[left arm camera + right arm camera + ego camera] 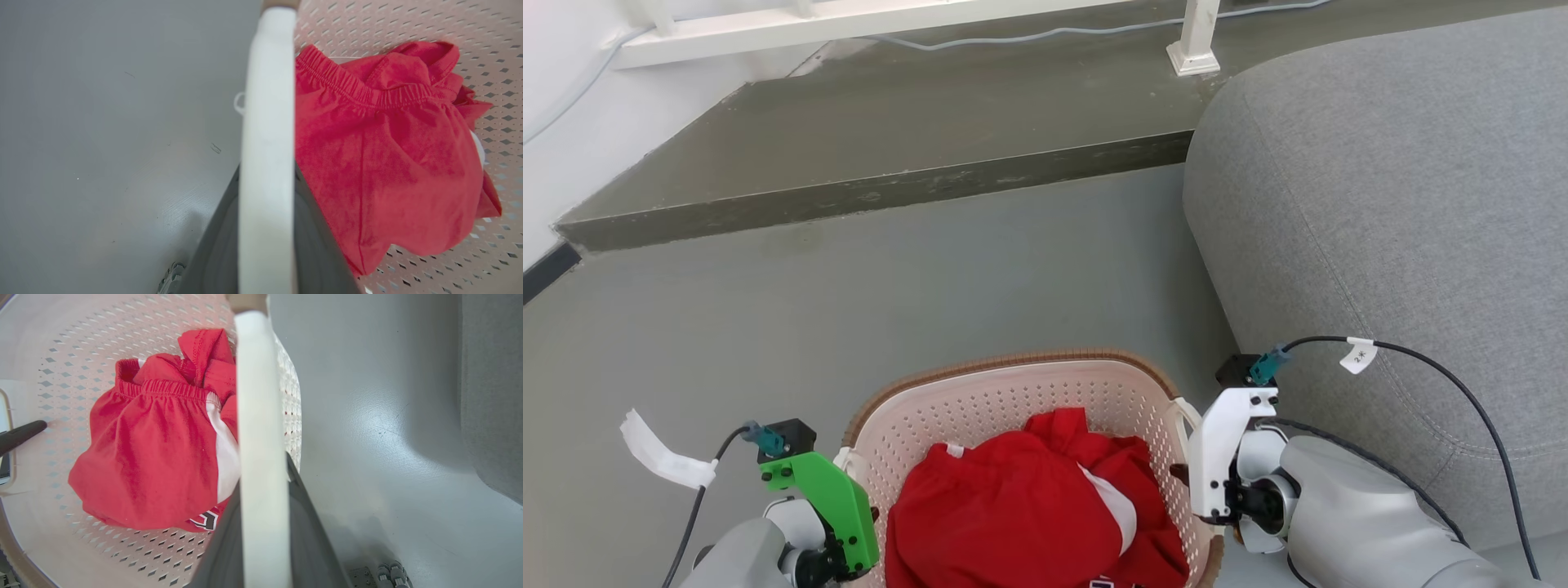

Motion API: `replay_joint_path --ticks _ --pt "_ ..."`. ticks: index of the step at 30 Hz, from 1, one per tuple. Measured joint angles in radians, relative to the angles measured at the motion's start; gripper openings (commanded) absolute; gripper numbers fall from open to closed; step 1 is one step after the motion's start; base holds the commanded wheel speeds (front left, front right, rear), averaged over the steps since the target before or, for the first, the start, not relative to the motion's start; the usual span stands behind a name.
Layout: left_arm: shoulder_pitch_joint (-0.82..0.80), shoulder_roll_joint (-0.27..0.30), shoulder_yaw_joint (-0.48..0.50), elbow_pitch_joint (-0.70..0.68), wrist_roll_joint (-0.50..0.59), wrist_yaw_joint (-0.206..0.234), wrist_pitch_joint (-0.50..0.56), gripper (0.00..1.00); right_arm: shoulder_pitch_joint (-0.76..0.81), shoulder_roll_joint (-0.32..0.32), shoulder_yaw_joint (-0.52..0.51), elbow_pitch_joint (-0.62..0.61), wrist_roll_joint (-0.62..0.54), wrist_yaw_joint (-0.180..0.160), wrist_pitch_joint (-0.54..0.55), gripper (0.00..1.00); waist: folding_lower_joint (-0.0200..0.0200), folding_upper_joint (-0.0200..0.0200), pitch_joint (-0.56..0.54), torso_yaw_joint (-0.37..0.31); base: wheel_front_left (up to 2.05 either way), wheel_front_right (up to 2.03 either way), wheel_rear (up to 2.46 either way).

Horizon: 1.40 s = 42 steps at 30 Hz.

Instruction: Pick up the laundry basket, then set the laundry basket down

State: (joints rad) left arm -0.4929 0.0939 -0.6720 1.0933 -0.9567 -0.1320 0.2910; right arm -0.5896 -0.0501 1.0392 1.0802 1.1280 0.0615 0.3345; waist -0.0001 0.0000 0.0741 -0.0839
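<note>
The left gripper (pixel 267 175) is clamped on the left loop handle (pixel 267 102): in the left wrist view its 2 dark fingers (pixel 318 245) lie tight against either side of the white strap, which runs straight up between them. The right gripper (pixel 263 465) mirrors it, closed around the right loop handle (pixel 255 396) with a finger (pixel 306 522) pressed to each side. Between the 2 grippers sits the laundry basket (pixel 1013 392), directly in front of the robot and low in the head view. Its long axis runs from one gripper to the other, a handle at each short end, so neither arm is nearer than the other. A crumpled red garment (pixel 1013 506) lies inside, somewhat toward the right handle. Below and around the basket is the grey floor (pixel 849 310); whether the base touches it I cannot tell. The grey sofa (pixel 1405 204) stands just beside the right arm, and a raised step (pixel 890 122) lies well beyond. Whichever way the basket goes next, I judge that both arms need to travel together so the axis between the handles keeps level, with the right side kept off the sofa.
</note>
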Motion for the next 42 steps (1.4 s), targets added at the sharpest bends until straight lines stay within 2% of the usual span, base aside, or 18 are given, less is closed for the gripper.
replay_joint_path --ticks 42 --pt "0.001 0.005 -0.012 0.003 -0.008 0.000 -0.003 0.00 0.003 0.000 0.031 0.003 0.035 -0.001 -0.001 0.00 0.0000 0.0000 0.018 -0.008 0.00 0.00 0.00"
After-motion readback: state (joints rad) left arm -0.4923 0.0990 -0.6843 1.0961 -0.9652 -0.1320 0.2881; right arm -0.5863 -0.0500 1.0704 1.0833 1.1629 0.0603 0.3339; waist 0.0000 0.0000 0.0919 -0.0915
